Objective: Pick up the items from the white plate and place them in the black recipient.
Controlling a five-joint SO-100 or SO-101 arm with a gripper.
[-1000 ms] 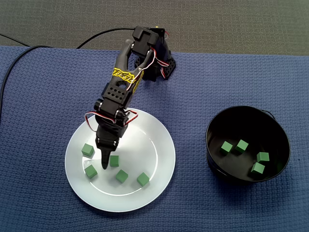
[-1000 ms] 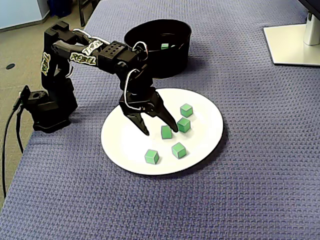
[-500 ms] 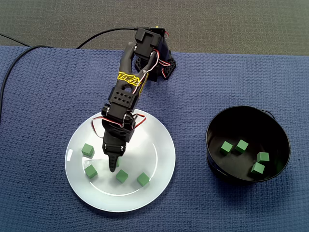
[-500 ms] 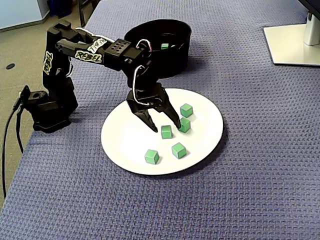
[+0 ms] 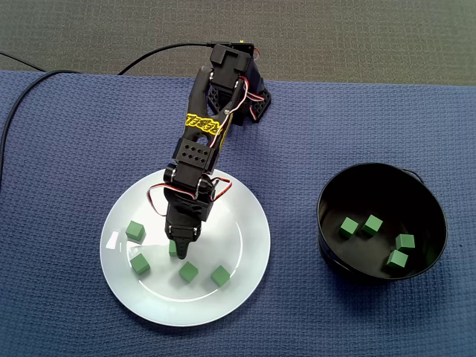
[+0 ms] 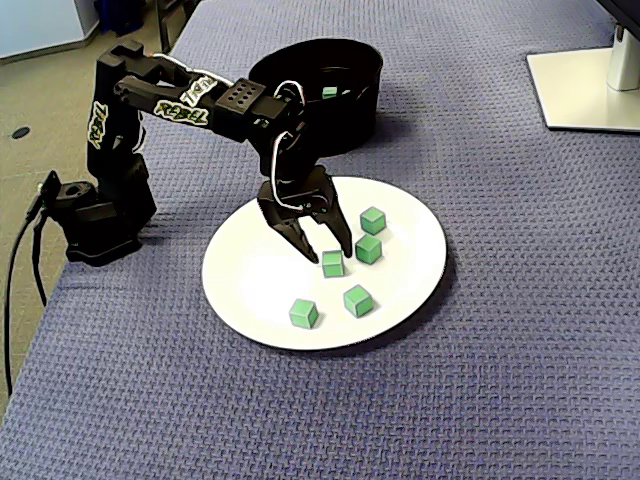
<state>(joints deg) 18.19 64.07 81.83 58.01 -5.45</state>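
Tool (image 6: 329,254) apart, straddled green cube (image 6: 333,265) mid white plate (image 6: 250,292); probably light, rigid; pinch opposite flat faces.

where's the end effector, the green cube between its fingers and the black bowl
end effector (image 6: 330,258): a fixed view, midway between fingertips
green cube (image 6: 333,268): a fixed view, front face
black bowl (image 5: 387,190): a fixed view, bare inner wall

Black arm (image 5: 192,156), apparently yellow lettering (image 5: 199,121), red-white wires (image 5: 152,198), pointed fingers (image 6: 292,238)
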